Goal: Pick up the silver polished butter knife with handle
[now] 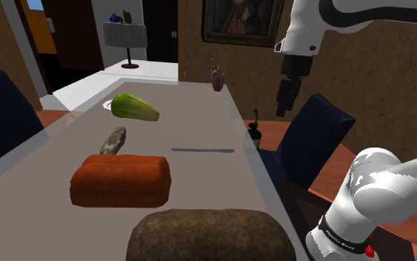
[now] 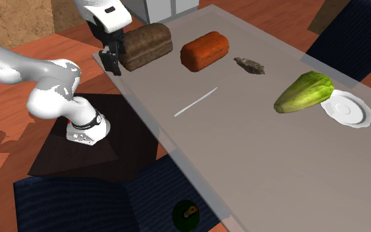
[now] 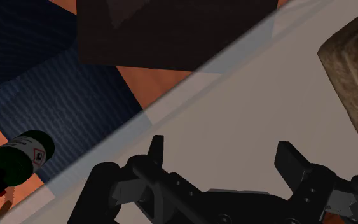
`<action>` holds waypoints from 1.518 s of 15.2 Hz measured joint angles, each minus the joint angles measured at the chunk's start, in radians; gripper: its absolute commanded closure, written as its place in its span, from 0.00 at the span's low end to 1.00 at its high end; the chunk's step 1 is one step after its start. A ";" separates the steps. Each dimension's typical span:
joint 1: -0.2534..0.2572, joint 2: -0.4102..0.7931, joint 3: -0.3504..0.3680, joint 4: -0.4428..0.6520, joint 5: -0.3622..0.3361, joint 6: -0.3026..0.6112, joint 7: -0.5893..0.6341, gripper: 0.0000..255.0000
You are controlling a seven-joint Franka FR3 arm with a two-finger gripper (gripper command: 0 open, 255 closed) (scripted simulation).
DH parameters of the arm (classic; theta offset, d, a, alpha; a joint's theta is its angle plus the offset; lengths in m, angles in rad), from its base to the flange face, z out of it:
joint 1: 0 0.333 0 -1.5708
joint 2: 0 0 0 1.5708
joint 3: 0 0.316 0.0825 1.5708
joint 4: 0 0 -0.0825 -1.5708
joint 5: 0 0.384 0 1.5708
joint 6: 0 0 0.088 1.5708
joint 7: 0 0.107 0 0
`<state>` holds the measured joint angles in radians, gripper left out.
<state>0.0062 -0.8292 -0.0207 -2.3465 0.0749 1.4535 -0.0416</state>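
Well apart from tool (image 1: pixel 283 107), knife (image 1: pixel 203 150), seemingly flat

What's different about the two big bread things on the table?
The red-orange loaf is boxy with flattish sides, while the brown loaf is rounder and humped. The brown loaf also looks bigger than the red-orange loaf. The brown loaf lies at the end of the table nearest the arm's stand, and the red-orange loaf sits next along. Both lie flat on the table, side by side with a gap between them.
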 measured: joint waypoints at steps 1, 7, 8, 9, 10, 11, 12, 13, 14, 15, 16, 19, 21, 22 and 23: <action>0.000 0.000 0.000 0.000 0.000 0.000 0.000 0.00; 0.039 0.135 -0.022 -0.026 -0.037 0.157 -0.130 0.00; 0.046 0.165 -0.027 -0.024 -0.044 0.186 -0.156 0.00; 0.052 0.198 -0.034 -0.022 -0.053 0.217 -0.184 0.00; 0.060 0.230 -0.035 -0.026 -0.057 0.253 -0.208 0.00; 0.067 0.266 -0.039 -0.021 -0.063 0.286 -0.233 0.00; 0.075 0.304 -0.041 -0.006 -0.067 0.310 -0.257 0.00; 0.082 0.339 -0.043 0.001 -0.071 0.339 -0.280 0.00; 0.090 0.369 -0.043 0.006 -0.074 0.365 -0.301 0.00; 0.095 0.403 -0.047 0.012 -0.079 0.393 -0.328 0.00; 0.102 0.440 -0.048 0.024 -0.082 0.420 -0.350 0.00; 0.118 0.534 -0.051 0.041 -0.093 0.500 -0.421 0.00; 0.130 0.611 -0.050 0.082 -0.098 0.539 -0.464 0.00; 0.137 0.652 -0.046 0.106 -0.099 0.559 -0.482 0.00; 0.141 0.692 -0.045 0.120 -0.102 0.586 -0.504 0.00</action>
<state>0.1472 -0.1369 -0.0660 -2.2266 -0.0271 2.0396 -0.5459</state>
